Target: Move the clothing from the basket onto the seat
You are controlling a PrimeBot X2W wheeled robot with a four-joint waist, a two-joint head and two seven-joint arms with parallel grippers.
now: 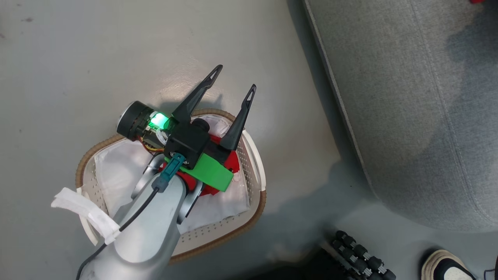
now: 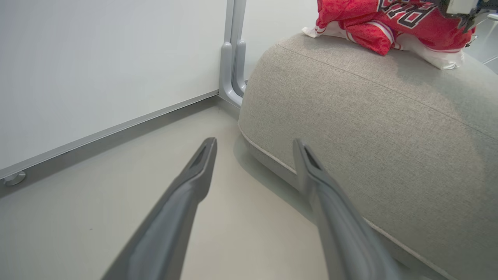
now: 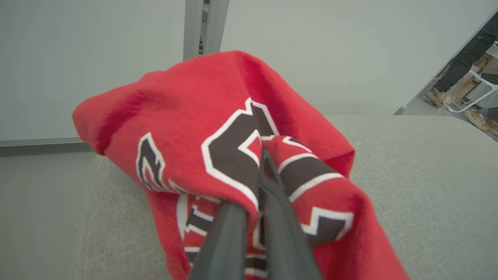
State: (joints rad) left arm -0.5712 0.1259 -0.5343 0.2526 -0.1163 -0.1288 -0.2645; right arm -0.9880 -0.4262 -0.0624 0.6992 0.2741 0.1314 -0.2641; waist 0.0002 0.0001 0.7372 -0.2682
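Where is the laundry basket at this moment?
In the head view, the basket stands on the floor at lower left, left of the grey seat, partly under the left gripper.

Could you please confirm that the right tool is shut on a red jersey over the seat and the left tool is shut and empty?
Not quite: the left tool is open and empty, spread wide in the left wrist view. The right tool is indeed shut on the jersey over the seat.

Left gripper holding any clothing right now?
No: in the left wrist view the left gripper is open, with bare floor showing in the gap and no cloth there.
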